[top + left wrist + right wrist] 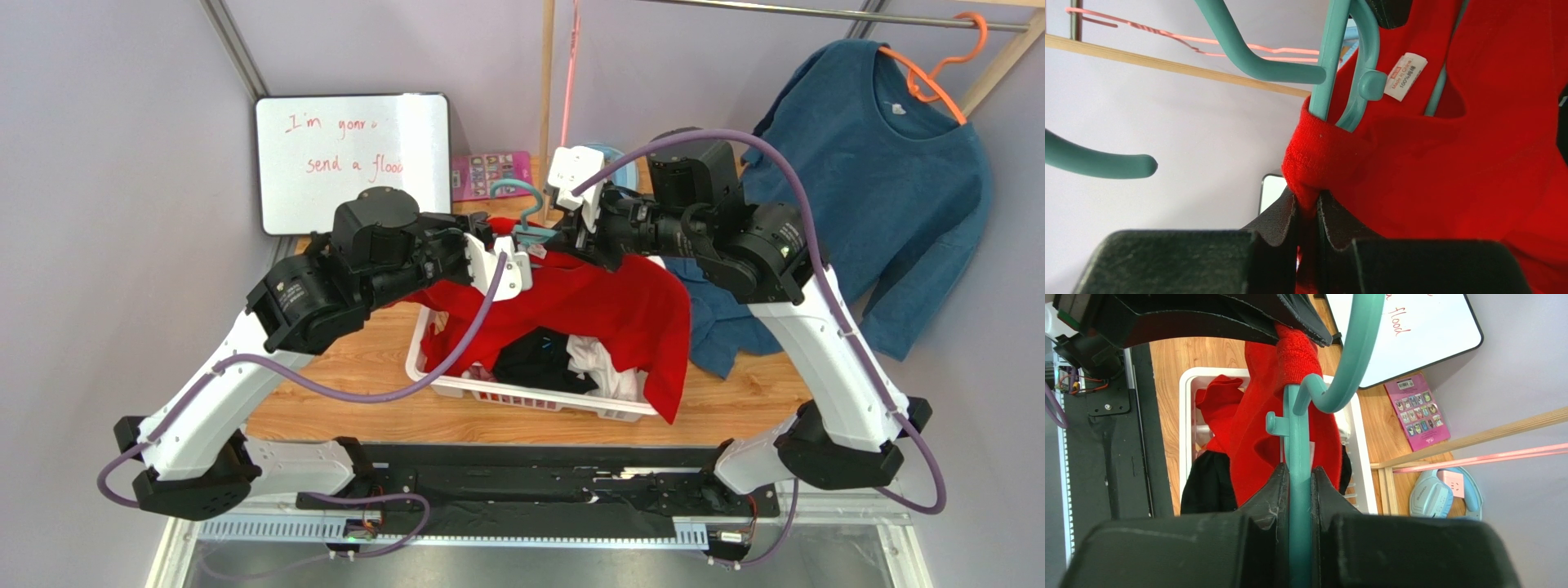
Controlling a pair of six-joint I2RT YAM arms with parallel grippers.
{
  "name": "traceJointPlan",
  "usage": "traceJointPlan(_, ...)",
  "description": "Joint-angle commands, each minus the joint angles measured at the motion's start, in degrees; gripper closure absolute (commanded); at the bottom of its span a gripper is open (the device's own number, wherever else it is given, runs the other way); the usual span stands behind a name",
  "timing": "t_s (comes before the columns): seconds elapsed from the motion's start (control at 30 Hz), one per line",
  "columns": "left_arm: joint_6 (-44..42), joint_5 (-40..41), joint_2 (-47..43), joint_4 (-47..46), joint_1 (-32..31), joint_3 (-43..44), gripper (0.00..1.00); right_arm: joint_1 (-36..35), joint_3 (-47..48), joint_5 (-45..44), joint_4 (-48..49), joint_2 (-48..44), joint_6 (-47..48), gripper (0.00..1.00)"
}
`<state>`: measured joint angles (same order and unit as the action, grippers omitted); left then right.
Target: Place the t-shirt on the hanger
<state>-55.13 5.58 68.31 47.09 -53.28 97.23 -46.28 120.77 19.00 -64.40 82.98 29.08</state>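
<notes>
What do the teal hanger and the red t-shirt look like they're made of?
Hanger: probably moulded plastic, smooth with a slight sheen, rounded edges and a moulded peg. T-shirt: soft matte knit cloth, with ribbed texture at the collar and limp folds.

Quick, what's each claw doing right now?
Left claw: closed, pinching the t-shirt at its neck.
Right claw: closed, holding the hanger.

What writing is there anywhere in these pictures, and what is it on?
"I'm gonn..." then "send a flood": red handwriting on the whiteboard; the first line's end is unclear.
"100%": white label in the t-shirt neck; the rest is too small.
Pink card: print too small to read.
</notes>
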Motion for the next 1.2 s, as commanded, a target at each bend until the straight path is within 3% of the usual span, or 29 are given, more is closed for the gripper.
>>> traceJointPlan(0.0,4.77,-0.58,-1.52,-1.30,-0.51,0.86,1.00,-0.74,-0.88,-3.09,3.75,-3.07,3.34,1.00)
traceJointPlan(0.07,6.96,-0.22,-2.65,-0.43,0.18,-0.19,0.93,-0.74,-2.46,-2.84,4.89,-5.10,4.31,1.00)
traceJointPlan(0.2,19.24,-11.17,-4.41,3.97,6.23,-0.81,0.80,-0.65,-5.45,-1.52,5.34,-8.88,6.16,1.00)
traceJointPlan(0.5,23.67,-28.41,-5.12,10.21,20.04,-0.12,0.73,-0.56,-6.42,-0.99,3.50,-12.75,5.90,1.00)
traceJointPlan(0.57,23.49,-30.27,-5.56,10.74,22.24,0.24,0.62,-0.56,-7.21,-1.25,3.32,-13.45,5.90,1.00)
traceJointPlan(0.8,23.58,-42.56,-5.21,13.73,27.96,5.68,0.35,-0.56,-6.34,-3.00,4.10,-14.34,7.65,1.00)
traceJointPlan(0.9,25.76,-43.03,-4.86,12.68,28.31,7.70,0.27,-0.39,-1.36,-6.69,5.86,-13.20,7.92,1.00)
traceJointPlan(1.03,31.91,-41.19,-5.03,5.85,29.54,8.24,0.06,-0.39,6.39,-12.05,9.64,-12.23,7.31,1.00)
traceJointPlan(1.17,38.16,-36.27,-5.74,-1.20,29.99,5.78,0.01,-0.39,11.32,-15.83,13.94,-12.93,8.18,1.00)
